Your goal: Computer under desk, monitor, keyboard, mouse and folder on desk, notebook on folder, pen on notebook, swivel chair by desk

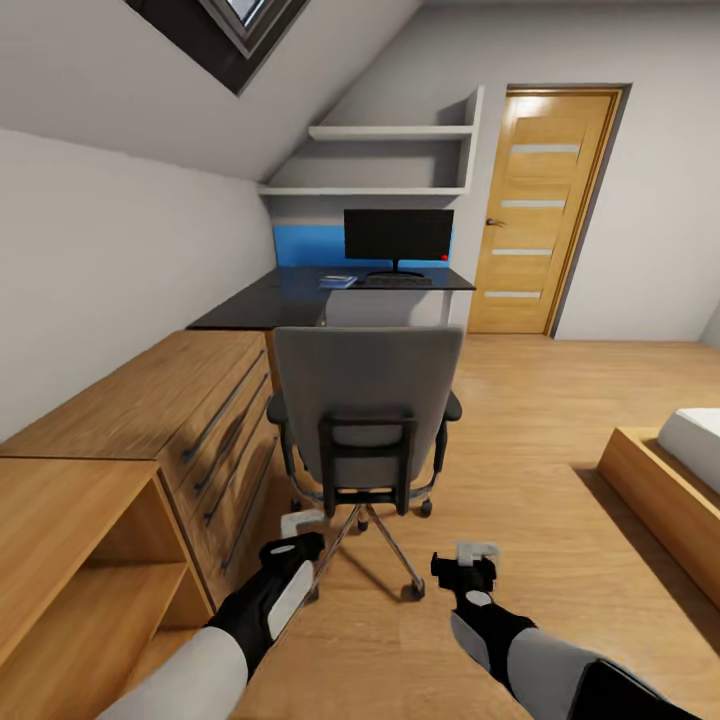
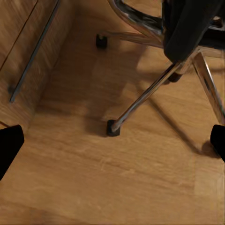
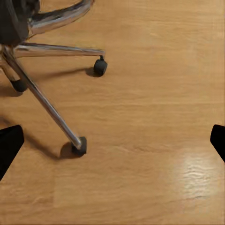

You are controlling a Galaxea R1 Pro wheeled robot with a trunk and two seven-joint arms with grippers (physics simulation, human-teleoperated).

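Swivel chair (image 1: 366, 405) rolls easily; push its tall backrest. Left hand (image 1: 297, 532) and right hand (image 1: 474, 558) open, empty.

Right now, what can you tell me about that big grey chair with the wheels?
The chair stands upright on the wooden floor, its tall grey padded back turned toward the camera, so the seat is hidden. It has black armrests and a black bracket on the back. Shiny metal legs spread out below, each ending in a small black wheel. It faces the black desk, apart from it, beside the wooden drawers. Both grippers hover low behind it, not touching.
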